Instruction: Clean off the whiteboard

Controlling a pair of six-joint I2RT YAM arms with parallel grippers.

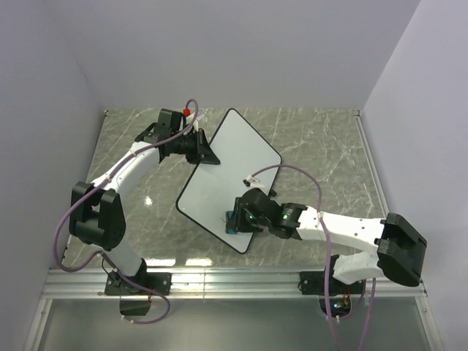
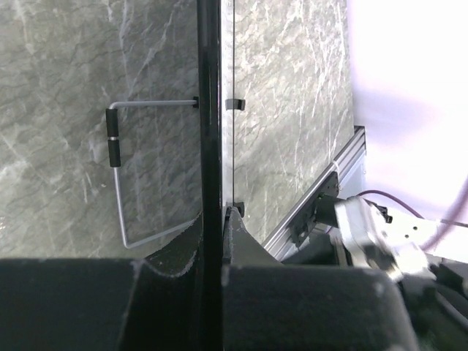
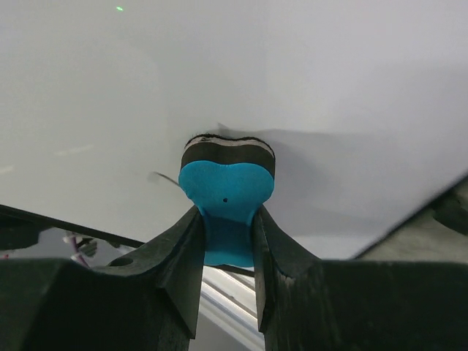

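Note:
The whiteboard [image 1: 227,172] is a white rectangle with a thin black rim, lying tilted across the middle of the table. My left gripper [image 1: 207,154] is shut on its left rim; the left wrist view shows the rim [image 2: 210,110] edge-on between the fingers. My right gripper [image 1: 235,219] is shut on a blue-and-black eraser [image 3: 227,191] and presses its black felt onto the board's near corner. In the right wrist view the board [image 3: 234,80] looks blank apart from a short dark stroke beside the eraser.
A wire stand with black sleeves [image 2: 115,146] hangs from the board's back. A small red object [image 1: 187,112] lies behind the left wrist. The aluminium rail [image 1: 234,278] runs along the table's near edge. Walls enclose the table on three sides.

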